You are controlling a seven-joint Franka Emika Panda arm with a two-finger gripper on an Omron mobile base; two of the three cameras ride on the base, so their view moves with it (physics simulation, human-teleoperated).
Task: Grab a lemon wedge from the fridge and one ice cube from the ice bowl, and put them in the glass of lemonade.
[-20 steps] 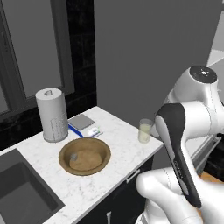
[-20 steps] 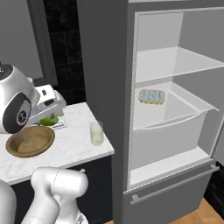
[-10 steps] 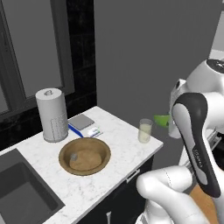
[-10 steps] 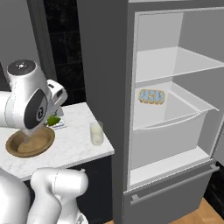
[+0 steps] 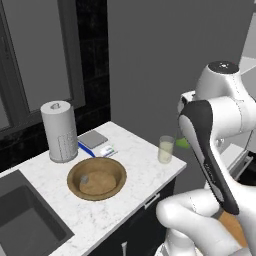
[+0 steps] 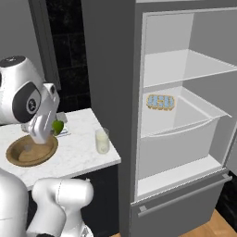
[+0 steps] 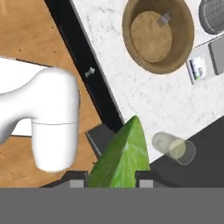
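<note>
White marble tabletop [image 5: 125, 200] over dark cabinets runs up to the open fridge [image 6: 185, 115]. Nearest in the hand view, the fingers [image 7: 111, 181] are clamped on the lemon wedge [image 7: 122, 157]; their tips are cut off at the bottom edge. At 2 o'clock from the wedge stands the glass of lemonade [image 7: 174, 148], by the tabletop's edge. Farther, at 12 o'clock, the ice bowl [image 7: 158, 33] holds one ice cube [image 7: 164, 18], small and faint. Beyond it, the paper towel roll [image 7: 212, 15] is clipped by the frame. Inside the fridge, a food tray [image 6: 160, 102] rests on a shelf.
</note>
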